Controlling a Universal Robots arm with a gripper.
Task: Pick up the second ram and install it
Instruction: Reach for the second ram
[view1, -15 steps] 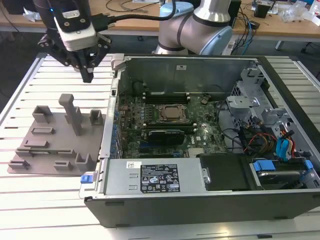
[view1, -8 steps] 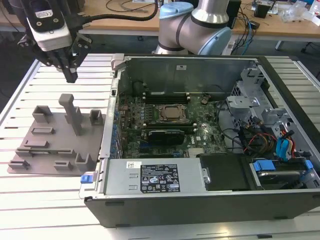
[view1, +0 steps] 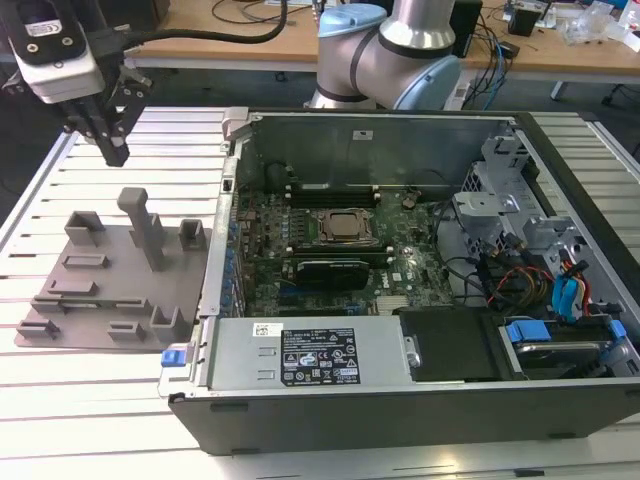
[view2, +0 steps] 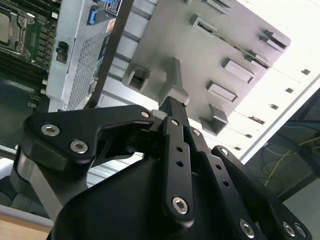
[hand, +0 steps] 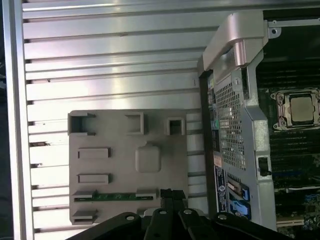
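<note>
Pincer (hand: 172, 194) clenched, tips together, nothing between them; it hangs high over the worktop (hand: 110, 65), clear of everything in the exterior view (view1: 116, 155). Second ram (hand: 112, 196) stands on its long edge in a slot of the grey fixture plate (hand: 120, 170), along the plate side closest to the pincer, with only its thin green top edge showing. Handling, judged: light, stiff and thin, but fragile, with chips on the faces and contacts on the lower edge, so pinch across the flat faces near mid-length on the exposed upper edge and lift straight up, no twist. Relation: stick sits below the pincer, apart, not touching; the tips appear by the end of the stick nearer the computer case (hand: 235, 115). Beyond the plate, the open case lies on its side, motherboard up, square silver processor (hand: 302, 109) in its socket with dark memory slots flanking it.
</note>
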